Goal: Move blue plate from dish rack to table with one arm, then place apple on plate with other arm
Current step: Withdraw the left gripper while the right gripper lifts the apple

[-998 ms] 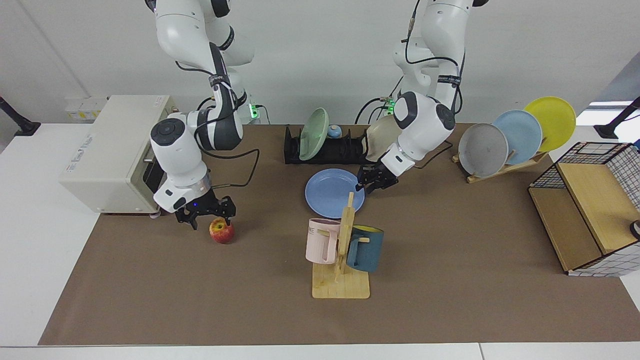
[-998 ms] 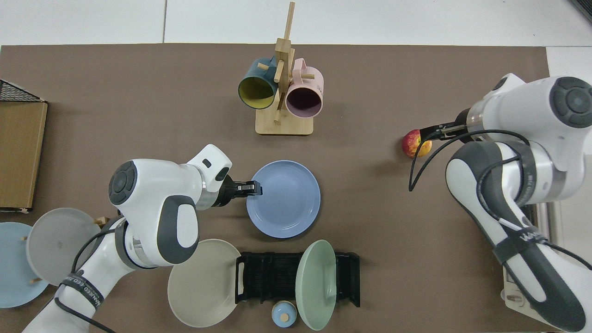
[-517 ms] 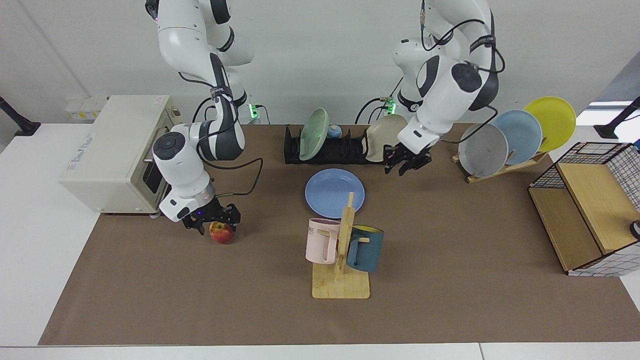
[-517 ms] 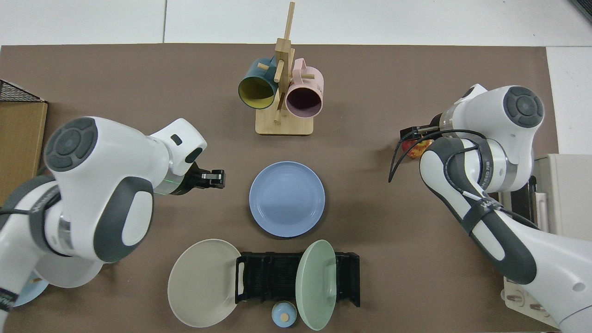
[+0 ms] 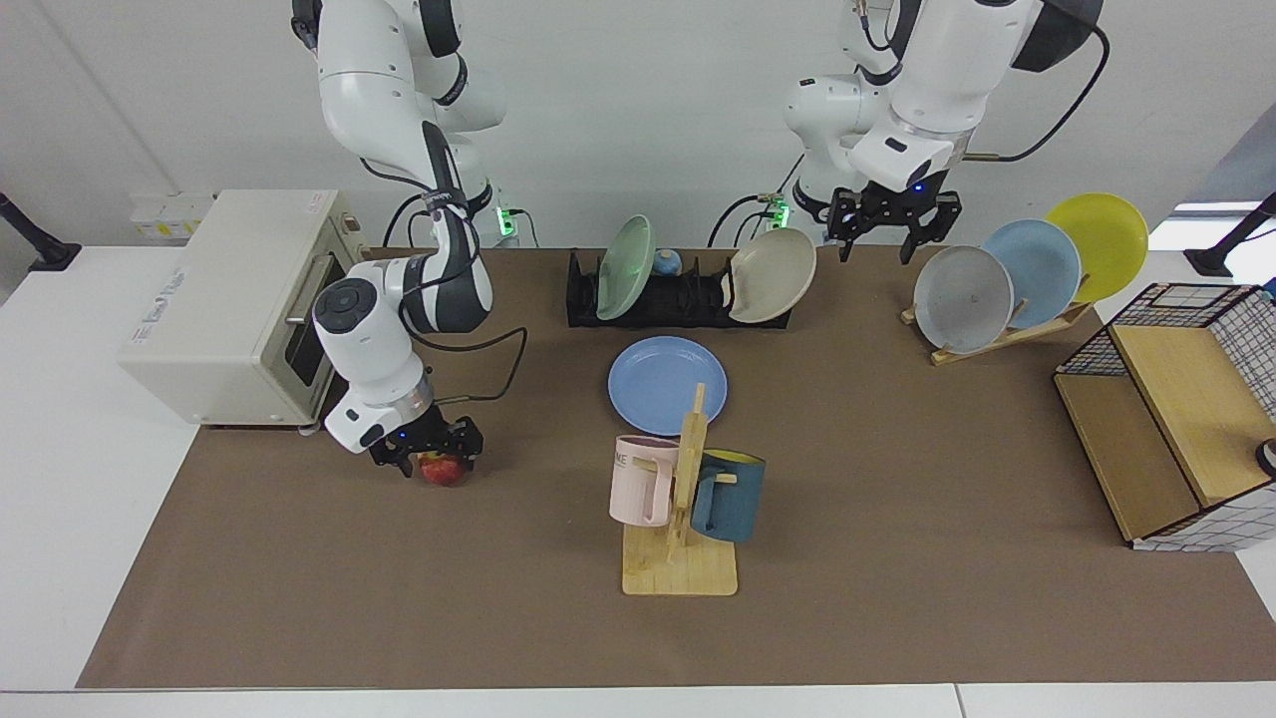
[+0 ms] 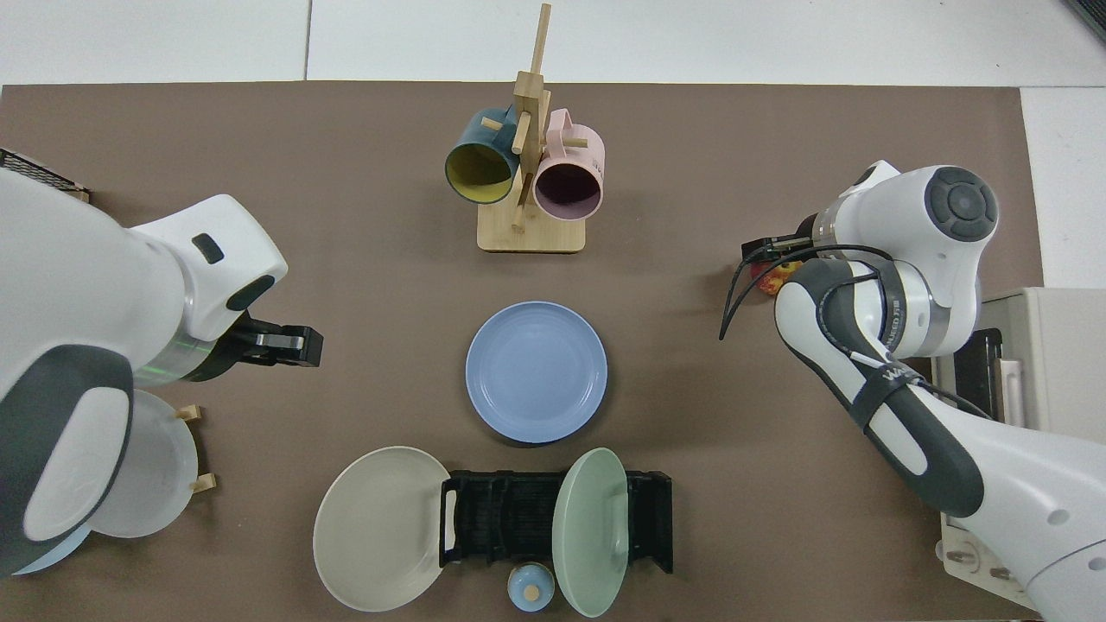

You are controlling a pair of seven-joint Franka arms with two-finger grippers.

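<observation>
The blue plate [image 5: 667, 384] [image 6: 536, 371] lies flat on the brown table mat [image 5: 897, 519], just in front of the black dish rack [image 5: 668, 299] [image 6: 510, 518]. The red-and-yellow apple [image 5: 446, 471] sits on the mat near the toaster oven; from above the apple [image 6: 775, 276] is mostly hidden. My right gripper [image 5: 437, 465] [image 6: 765, 259] is down over it, open, one finger on either side. My left gripper [image 5: 890, 224] [image 6: 289, 345] hangs open and empty high above the mat, toward the slanted wooden rack, well clear of the blue plate.
A green plate [image 5: 626, 253] stands in the rack and a beige plate [image 5: 773, 274] leans at its end. A mug tree [image 5: 683, 499] with two mugs stands before the blue plate. A slanted wooden rack [image 5: 1007, 329] holds three plates. Toaster oven [image 5: 229, 299] on one side, wire crate [image 5: 1166, 429] on the other.
My left gripper let go of the blue plate and rose up and sideways toward the slanted wooden rack. My right gripper came down from right above the apple to straddle it.
</observation>
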